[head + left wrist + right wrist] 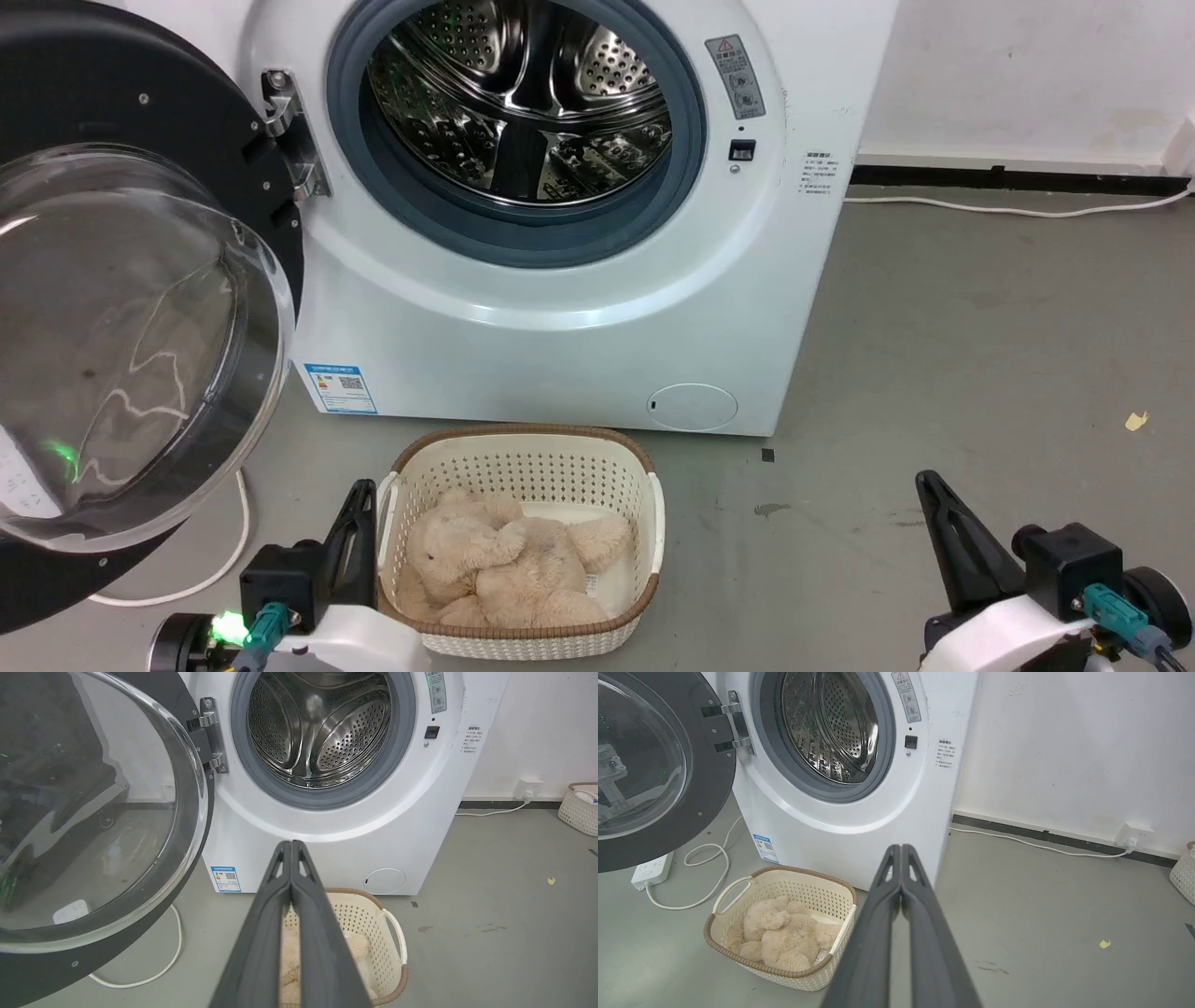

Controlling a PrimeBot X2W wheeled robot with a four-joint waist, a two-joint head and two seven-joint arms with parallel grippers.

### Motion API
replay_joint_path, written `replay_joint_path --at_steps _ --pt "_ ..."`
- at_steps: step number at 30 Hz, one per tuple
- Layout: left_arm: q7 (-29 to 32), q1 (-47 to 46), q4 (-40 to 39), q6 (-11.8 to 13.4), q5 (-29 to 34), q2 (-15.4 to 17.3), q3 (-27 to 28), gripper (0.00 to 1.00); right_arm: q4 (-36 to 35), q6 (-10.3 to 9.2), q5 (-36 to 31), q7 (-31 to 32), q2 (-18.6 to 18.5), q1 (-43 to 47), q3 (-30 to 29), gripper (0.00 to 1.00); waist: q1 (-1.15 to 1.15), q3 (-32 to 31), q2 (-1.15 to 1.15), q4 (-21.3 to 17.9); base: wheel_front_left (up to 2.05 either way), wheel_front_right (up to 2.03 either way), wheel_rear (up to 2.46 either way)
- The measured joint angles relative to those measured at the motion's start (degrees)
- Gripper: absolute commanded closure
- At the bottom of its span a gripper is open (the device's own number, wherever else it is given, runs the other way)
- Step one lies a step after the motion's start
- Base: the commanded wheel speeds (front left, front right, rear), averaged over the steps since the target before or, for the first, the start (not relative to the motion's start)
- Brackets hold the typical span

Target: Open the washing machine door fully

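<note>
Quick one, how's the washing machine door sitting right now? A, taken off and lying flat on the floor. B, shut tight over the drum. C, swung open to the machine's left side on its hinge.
C: the washing machine door stands swung out on its metal hinge at the robot's left, and the steel drum is fully exposed.

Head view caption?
Round glossy black washing machine door stands open; shut left gripper beside cream perforated basket, shut right gripper apart.
</note>
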Motion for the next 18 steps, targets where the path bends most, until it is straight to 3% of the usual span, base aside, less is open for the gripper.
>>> replay_joint_path --at_steps 18 --pt "1.56 -0.93 0.31 -1.46 2.2 -1.25 1.78 1.0 0.25 0.0 -0.51 1.72 0.0 -0.91 0.49 1.0 0.0 0.16 0.0 -0.3 0.0 0.0 0.0"
